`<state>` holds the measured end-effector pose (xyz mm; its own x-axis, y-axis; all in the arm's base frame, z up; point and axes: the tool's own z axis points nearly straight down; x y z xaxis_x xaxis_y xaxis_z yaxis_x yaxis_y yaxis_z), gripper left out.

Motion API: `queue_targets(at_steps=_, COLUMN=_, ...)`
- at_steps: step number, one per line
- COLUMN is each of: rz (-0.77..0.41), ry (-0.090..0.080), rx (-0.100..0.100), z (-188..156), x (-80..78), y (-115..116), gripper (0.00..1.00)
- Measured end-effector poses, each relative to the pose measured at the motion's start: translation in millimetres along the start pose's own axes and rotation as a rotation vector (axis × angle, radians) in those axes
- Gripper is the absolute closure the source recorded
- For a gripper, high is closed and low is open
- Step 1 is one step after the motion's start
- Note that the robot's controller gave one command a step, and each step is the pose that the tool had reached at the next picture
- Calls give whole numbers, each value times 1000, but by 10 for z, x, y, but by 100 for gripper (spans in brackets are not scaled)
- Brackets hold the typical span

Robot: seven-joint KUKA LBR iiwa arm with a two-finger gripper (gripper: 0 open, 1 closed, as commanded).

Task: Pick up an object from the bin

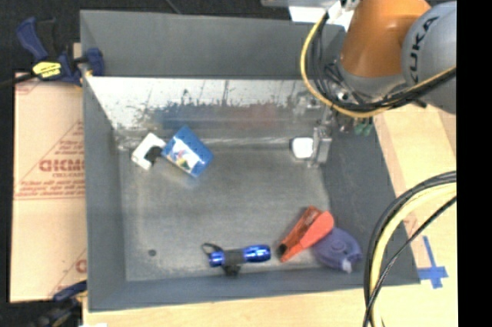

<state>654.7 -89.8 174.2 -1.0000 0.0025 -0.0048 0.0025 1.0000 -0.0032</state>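
step in hand, by the look of it: descent or grasp, gripper (317,150) low inside the bin (231,41), close to the back wall, toward the back right corner. open or closed: cannot tell (too dark and foreshortened under the orange wrist cover (380,29)). nearest thing: a small white block (302,148), just beside the gripper's tip on the side away from the right wall, maybe touching; likely the target, not confirmable as held. elsewhere on the bin floor: a blue box (188,153) with a white-and-black piece (146,152) just beside it, near the back left corner; a blue cylinder (240,255) with a dark end along the front edge; an orange-red wedge-shaped thing (306,231) and a purple lump (338,250) touching each other by the front right corner. all well apart from the gripper. next move, as a guess: close on the white block if lined up, then lift straight up, clear of the back wall; otherwise shift across first. hard to make out: the white block's true kind, the tip's exact end, any contact with the floor. back right corner hidden under the wrist.
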Motion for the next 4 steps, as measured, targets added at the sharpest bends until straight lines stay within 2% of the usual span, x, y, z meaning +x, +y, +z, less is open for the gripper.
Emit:
queue_targets(at_steps=1, rz=12, ry=0, rx=-3, z=1035, x=7, y=766, gripper=0)
queue_targets(at_steps=2, rz=58, ry=-20, rx=1, z=390, x=102, y=964, gripper=0)
queue_targets(at_steps=3, rz=-78, ry=-7, rx=0, z=661, x=70, y=2269, gripper=0)
queue_targets(at_steps=4, rz=259, ry=-20, rx=0, z=1034, x=127, y=2399, gripper=0)
